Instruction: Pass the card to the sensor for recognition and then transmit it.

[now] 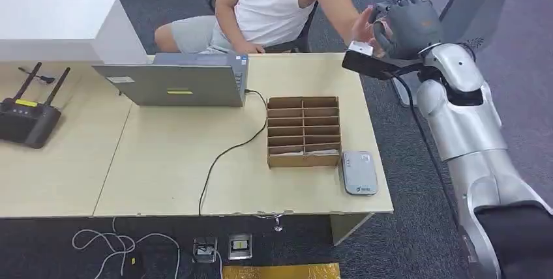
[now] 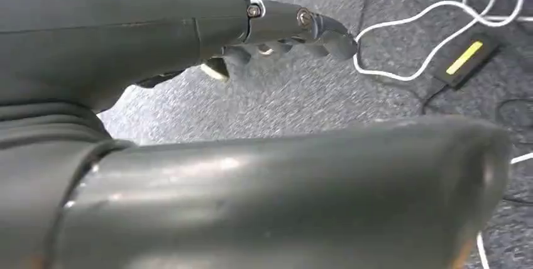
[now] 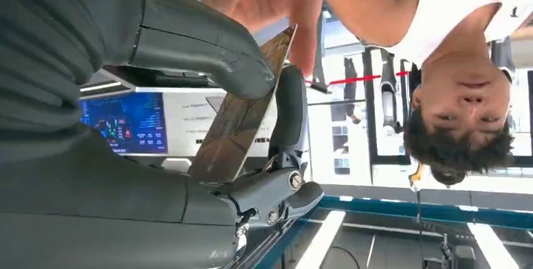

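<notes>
My right hand (image 1: 405,23) is raised at the upper right of the head view, past the far right corner of the table (image 1: 163,161). In the right wrist view it pinches the card (image 3: 242,115) between the thumb (image 3: 201,49) and the darker fingers (image 3: 289,118); the card stands edge-on to that camera, its face brownish and reflective. A person's hand (image 1: 366,23) meets mine from the far side, and in the wrist view its fingers touch the card's far end. The person (image 1: 267,2) sits in a white sleeveless top and grey shorts at the top centre of the head view.

My left hand (image 2: 295,30) hangs over grey carpet, fingers loosely curled and holding nothing that I can see; white cable (image 2: 434,24) and a black box with a yellow label (image 2: 464,58) lie on the floor beyond it.

On the table, right of centre, sits a brown divided card box (image 1: 304,131). Just beside its lower right corner lies the grey sensor (image 1: 359,172), flat near the table's front edge. An open laptop (image 1: 173,78) stands at the far edge, centre left, with a black cable (image 1: 225,152) running from it down over the front edge. A black router (image 1: 26,117) with two antennas sits at the far left.
</notes>
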You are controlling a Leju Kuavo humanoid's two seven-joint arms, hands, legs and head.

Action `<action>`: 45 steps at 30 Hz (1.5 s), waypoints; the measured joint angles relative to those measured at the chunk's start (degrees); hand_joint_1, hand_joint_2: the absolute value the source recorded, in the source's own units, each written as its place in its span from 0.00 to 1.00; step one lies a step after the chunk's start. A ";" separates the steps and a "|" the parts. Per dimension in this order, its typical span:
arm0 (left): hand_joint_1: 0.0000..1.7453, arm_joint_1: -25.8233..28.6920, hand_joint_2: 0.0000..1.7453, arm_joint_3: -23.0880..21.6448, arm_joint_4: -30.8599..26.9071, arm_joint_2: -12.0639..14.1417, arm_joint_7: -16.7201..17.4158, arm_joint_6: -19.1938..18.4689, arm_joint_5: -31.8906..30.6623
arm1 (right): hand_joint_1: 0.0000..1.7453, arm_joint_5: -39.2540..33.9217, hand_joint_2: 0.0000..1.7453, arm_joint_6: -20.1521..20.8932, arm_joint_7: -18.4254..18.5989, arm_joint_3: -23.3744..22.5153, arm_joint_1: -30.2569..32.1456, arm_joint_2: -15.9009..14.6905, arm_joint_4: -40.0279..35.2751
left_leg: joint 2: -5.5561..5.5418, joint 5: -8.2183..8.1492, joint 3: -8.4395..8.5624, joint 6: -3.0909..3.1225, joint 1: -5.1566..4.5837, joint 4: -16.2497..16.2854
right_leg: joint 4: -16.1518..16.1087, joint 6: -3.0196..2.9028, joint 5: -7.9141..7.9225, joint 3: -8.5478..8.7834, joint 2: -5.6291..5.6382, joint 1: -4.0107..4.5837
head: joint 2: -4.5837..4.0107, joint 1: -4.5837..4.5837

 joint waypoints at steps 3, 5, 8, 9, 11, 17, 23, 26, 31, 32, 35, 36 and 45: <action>0.00 -0.26 0.00 -0.50 0.00 0.09 0.00 -0.02 0.02 | 1.00 -0.92 1.00 -1.27 -0.15 0.98 -4.20 2.38 5.59 | 0.01 0.00 -0.04 0.00 0.00 0.00 | 0.00 0.00 0.00 -0.08 0.06 0.00 | 0.00 0.02; 0.00 -0.34 0.00 -0.79 0.00 0.18 0.00 -0.04 0.13 | 1.00 -1.20 1.00 -1.47 -0.07 1.25 -6.42 3.83 9.04 | 0.01 0.00 -0.04 0.00 0.00 0.00 | 0.00 0.00 0.00 -0.07 0.04 0.00 | 0.00 0.02; 0.00 -0.34 0.00 -0.94 0.00 0.41 0.00 -0.20 0.72 | 1.00 -1.40 1.00 -1.64 0.26 2.16 -8.88 6.21 13.77 | 0.02 0.00 -0.04 -0.01 0.03 0.00 | 0.00 0.00 0.00 -0.10 0.07 0.03 | 0.00 0.00; 0.00 -0.33 0.00 -1.09 0.00 0.52 0.00 -0.20 0.85 | 1.00 -1.55 1.00 -1.64 0.66 2.36 -9.65 6.93 15.25 | 0.02 0.00 -0.03 -0.01 0.04 0.00 | 0.00 0.00 0.00 -0.10 0.09 0.04 | 0.00 0.02; 0.00 -0.28 0.00 -1.27 0.00 0.63 0.00 -0.17 1.22 | 1.00 -1.88 1.00 -1.58 1.22 2.54 -10.68 8.11 17.69 | 0.02 0.01 -0.03 -0.01 0.05 0.00 | 0.00 0.00 0.00 -0.08 0.06 0.06 | 0.00 0.02; 0.00 0.11 0.00 -1.33 0.00 0.76 -0.13 0.09 1.92 | 0.90 -2.27 1.00 -1.40 2.25 2.76 -12.05 10.56 22.74 | 0.00 0.02 -0.04 -0.03 0.05 0.00 | 0.00 0.00 0.00 -0.06 0.00 0.05 | 0.00 0.02; 0.00 0.25 0.00 -1.36 0.00 0.81 -0.20 0.07 2.03 | 0.00 -2.86 1.00 -2.28 3.65 2.76 -12.68 11.89 26.17 | 0.00 0.02 -0.03 -0.03 0.04 0.02 | -0.02 0.00 0.00 -0.08 0.01 0.05 | 0.00 0.02; 0.00 0.19 0.00 -1.36 0.00 0.81 -0.20 -0.20 1.75 | 0.00 -2.76 1.00 -3.28 4.15 2.76 -12.67 12.02 27.41 | 0.00 0.02 -0.01 -0.03 0.04 0.02 | -0.02 0.00 0.00 -0.09 0.02 0.05 | 0.00 0.02; 0.00 -0.05 0.00 -1.47 0.00 0.81 -0.17 -0.66 1.29 | 0.00 -2.75 1.00 -5.67 4.63 2.76 -12.67 11.98 28.55 | 0.04 0.03 0.01 -0.03 0.05 0.02 | -0.01 -0.01 0.00 -0.11 0.11 0.05 | 0.00 0.00; 0.00 -0.14 0.00 -1.58 0.00 0.81 -0.15 -0.85 1.29 | 0.00 -2.75 1.00 -6.34 4.57 2.76 -12.67 11.98 28.75 | 0.05 0.03 0.00 -0.03 0.05 0.02 | -0.01 -0.01 0.00 -0.11 0.12 0.05 | 0.00 0.02; 0.00 -0.17 0.00 -1.75 0.00 0.81 0.00 -0.96 1.53 | 0.00 -3.15 1.00 -9.03 4.48 2.73 -12.68 11.96 29.21 | 0.05 0.03 0.01 -0.03 0.05 0.02 | -0.01 -0.01 0.00 -0.10 0.12 0.05 | 0.00 0.02; 0.00 -0.16 0.00 -1.77 0.00 0.81 0.00 -0.90 1.77 | 0.00 -3.67 1.00 -9.84 4.46 2.71 -12.69 11.96 29.34 | 0.05 0.03 0.00 -0.03 0.05 0.02 | -0.01 -0.01 0.00 -0.11 0.11 0.05 | 0.00 0.02; 0.00 0.39 0.00 -1.79 0.00 0.79 0.24 0.96 3.52 | 0.00 -24.60 1.00 -13.69 -7.99 -1.81 -14.12 12.02 28.62 | 0.05 0.03 0.02 -0.03 0.05 0.02 | -0.02 0.00 0.00 -0.09 0.11 0.05 | 0.00 0.04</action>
